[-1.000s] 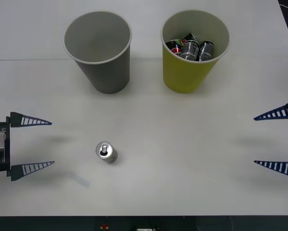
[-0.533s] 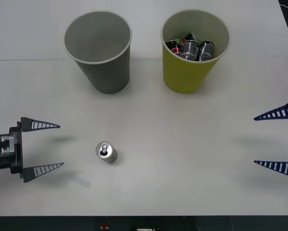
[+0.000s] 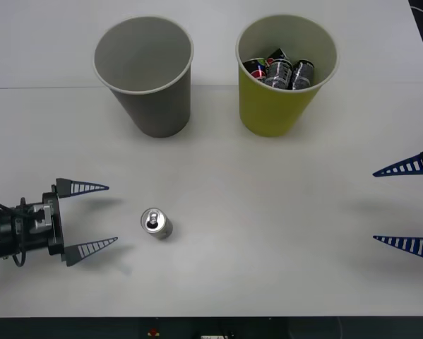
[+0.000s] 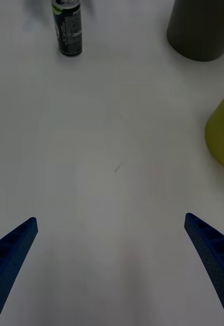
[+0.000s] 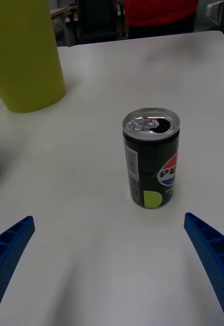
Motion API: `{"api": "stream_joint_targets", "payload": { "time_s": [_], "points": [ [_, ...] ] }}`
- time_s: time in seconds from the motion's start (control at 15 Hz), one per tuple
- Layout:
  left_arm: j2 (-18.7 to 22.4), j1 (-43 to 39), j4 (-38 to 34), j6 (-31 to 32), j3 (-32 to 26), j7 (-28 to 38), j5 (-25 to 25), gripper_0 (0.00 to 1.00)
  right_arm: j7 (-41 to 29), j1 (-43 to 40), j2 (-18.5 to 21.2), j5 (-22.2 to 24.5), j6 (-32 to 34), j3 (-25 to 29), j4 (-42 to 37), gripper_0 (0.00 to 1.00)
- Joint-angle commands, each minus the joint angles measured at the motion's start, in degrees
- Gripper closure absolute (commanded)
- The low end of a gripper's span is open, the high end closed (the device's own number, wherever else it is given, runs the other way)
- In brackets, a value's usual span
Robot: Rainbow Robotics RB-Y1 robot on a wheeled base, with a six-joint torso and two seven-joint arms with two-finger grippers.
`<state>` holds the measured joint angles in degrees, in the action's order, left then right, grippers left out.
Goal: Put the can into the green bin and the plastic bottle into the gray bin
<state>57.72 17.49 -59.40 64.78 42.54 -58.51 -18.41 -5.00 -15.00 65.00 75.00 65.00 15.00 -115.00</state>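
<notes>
Fingers [image 3: 91, 188] of the left gripper [image 3: 98, 216] spread wide beside the upright can [image 3: 155, 224].

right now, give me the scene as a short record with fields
can: upright on the table, between the left hand's open fingers' line and apart from them
left hand: open, low over the table, aimed at the can
right hand: open, at the table's right edge
green bin: upright, holds several dark cans
gray bin: upright, left of the green bin
</notes>
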Motion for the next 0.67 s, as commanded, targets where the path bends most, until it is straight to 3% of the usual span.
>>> {"api": "stream_joint_targets", "payload": {
  "time_s": [0.07,0.27,0.67],
  "points": [
    [-1.8,2.9,3.1,0.0,6.4,-3.5,6.2,0.0,0.0,0.0,0.0,0.0,0.0,0.0,0.0,0.0],
    [-4.7,5.7,6.0,0.0,11.4,-4.3,10.5,0.0,0.0,0.0,0.0,0.0,0.0,0.0,0.0,0.0],
    [-10.0,9.6,8.5,-1.8,17.0,-4.3,13.2,0.0,0.0,0.0,0.0,0.0,0.0,0.0,0.0,0.0]
  ]
}}
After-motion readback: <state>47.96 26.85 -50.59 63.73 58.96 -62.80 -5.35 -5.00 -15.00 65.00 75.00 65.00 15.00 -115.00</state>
